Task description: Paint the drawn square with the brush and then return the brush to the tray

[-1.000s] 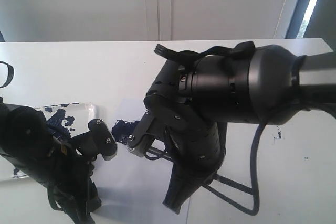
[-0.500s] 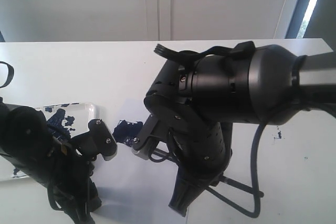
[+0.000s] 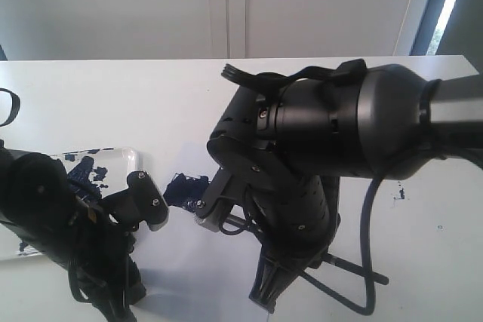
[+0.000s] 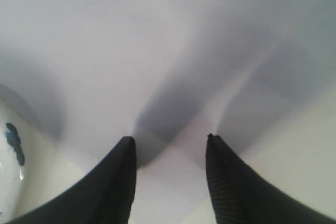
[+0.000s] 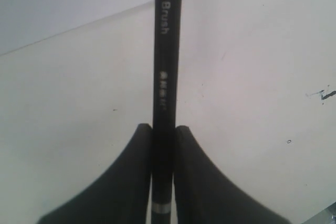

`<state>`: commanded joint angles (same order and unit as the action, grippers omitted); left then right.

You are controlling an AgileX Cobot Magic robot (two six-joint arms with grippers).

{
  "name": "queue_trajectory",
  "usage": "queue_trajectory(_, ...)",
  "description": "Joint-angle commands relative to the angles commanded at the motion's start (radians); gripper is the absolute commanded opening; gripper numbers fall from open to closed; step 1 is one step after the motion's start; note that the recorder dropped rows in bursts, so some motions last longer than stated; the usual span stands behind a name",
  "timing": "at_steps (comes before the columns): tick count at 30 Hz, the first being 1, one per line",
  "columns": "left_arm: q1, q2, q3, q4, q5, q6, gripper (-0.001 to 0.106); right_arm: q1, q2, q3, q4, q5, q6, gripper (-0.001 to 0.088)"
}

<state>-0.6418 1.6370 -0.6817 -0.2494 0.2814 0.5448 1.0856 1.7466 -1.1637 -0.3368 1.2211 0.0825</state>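
In the exterior view, the drawn square (image 3: 185, 186) was a blotchy dark navy patch on the white paper sheet (image 3: 189, 269). The right gripper (image 3: 207, 213) hung just beside the square, on its right and nearer the camera, and covered its near corner. The big black right arm hid the jaws, so the grip could not be read from here. The left gripper (image 3: 153, 207) sat just left of the square, close to it but apart. The tray (image 3: 133, 157), smeared with navy paint, lay farther left of the square, beyond the left gripper.

In the left wrist view, the left gripper (image 4: 170, 139) stood with its two dark fingers (image 4: 121, 182) spread well apart. Nothing was between them, only paper below. A rounded corner of the tray (image 4: 8, 182), with a navy smear, showed beside one finger.

In the right wrist view, the right gripper (image 5: 164, 127) was closed tightly on the brush (image 5: 164, 66). Its thin black handle ran straight out between the fingers (image 5: 128, 182), over the white table (image 5: 252, 77). A silvery band (image 5: 161, 209) on the handle showed deep between the fingers. The bristles were out of sight.
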Motion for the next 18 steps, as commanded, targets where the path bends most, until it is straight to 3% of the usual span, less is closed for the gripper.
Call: queue_trajectory(18, 0.0, 0.0, 0.0, 0.0, 0.0, -0.013, 0.048, 0.0, -0.04, 0.0, -0.01, 0.0, 0.016, 0.0)
